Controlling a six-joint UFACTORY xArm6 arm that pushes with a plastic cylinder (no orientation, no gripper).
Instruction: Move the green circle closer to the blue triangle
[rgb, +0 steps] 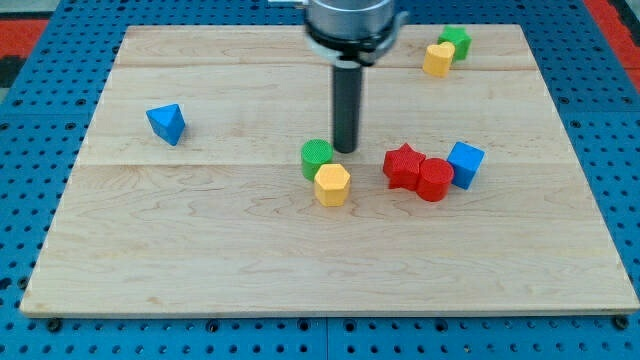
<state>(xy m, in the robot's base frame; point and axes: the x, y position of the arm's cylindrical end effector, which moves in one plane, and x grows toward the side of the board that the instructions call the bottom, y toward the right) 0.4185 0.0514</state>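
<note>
The green circle (316, 155) sits near the board's middle, touching a yellow hexagon (331, 184) just below and to its right. The blue triangle (166, 123) lies far off at the view's left. My tip (346, 150) stands just to the right of the green circle, very close to it or touching; I cannot tell which. The dark rod rises from there to the arm's mount at the view's top.
A red star (402, 165), a red cylinder (434, 179) and a blue cube (465, 164) cluster right of my tip. A yellow heart-like block (437, 59) and a green block (455, 41) sit at the top right. The wooden board (200, 260) lies on a blue pegboard.
</note>
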